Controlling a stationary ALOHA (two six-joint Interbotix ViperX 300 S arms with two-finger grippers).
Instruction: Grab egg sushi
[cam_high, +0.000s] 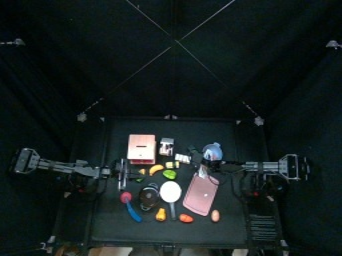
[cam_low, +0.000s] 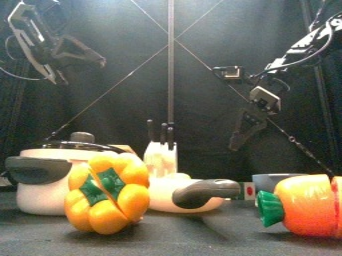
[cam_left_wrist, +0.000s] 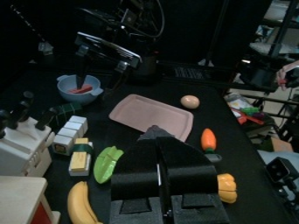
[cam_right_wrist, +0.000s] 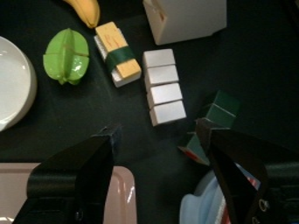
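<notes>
The egg sushi (cam_right_wrist: 115, 52), a yellow block with a dark band, lies mid-surface between a green leaf (cam_right_wrist: 66, 54) and white blocks (cam_right_wrist: 163, 87), so the wide-open, empty right tool (cam_right_wrist: 158, 164) should straddle it squarely; the left tool (cam_left_wrist: 165, 166) looks shut and empty; no writing is readable.

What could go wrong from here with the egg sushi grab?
Crowding: the egg sushi lies right beside a row of white blocks and a green leaf-shaped piece, so the open right gripper may nudge or pinch a neighbour. The left gripper, jaws together, hangs near the same cluster; both arms converging there might collide.
</notes>
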